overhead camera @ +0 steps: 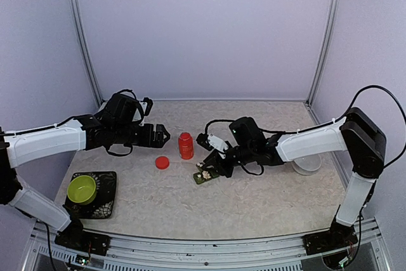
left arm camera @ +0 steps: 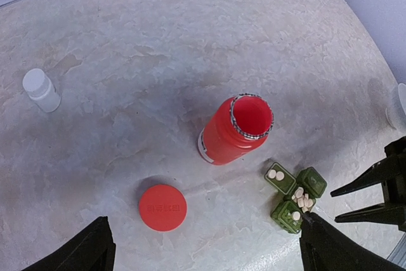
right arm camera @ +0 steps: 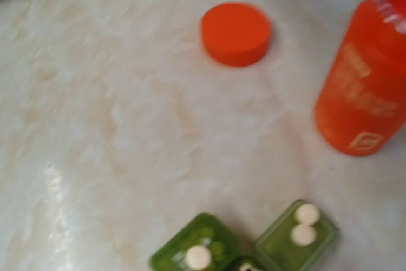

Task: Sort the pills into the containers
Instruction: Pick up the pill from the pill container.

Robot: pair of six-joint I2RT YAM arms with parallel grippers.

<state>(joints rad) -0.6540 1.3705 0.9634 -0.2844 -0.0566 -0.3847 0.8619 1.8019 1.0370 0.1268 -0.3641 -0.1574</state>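
"Lime-green plastic is noted far left, a bowl (overhead camera: pixel 82 188). What is reported of the left gripper (left arm camera: pixel 203 218)?"

"It is spread wide above the table (left arm camera: pixel 158 61) with nothing grasped. The red cap (left arm camera: pixel 163 207) and the uncapped red bottle (left arm camera: pixel 236 132) are seen below it."

"And the pills (left arm camera: pixel 276 174)?"

"They are found in the containers (left arm camera: pixel 312 182), just right of the bottle. They are judged light, hard and prone to rolling, so each is best pinched across its edge by the fingertips alone."

"The right gripper (left arm camera: pixel 333 207)?"

"Its jaws are seen parted just beside the containers. Whether a pill is carried cannot be made out."
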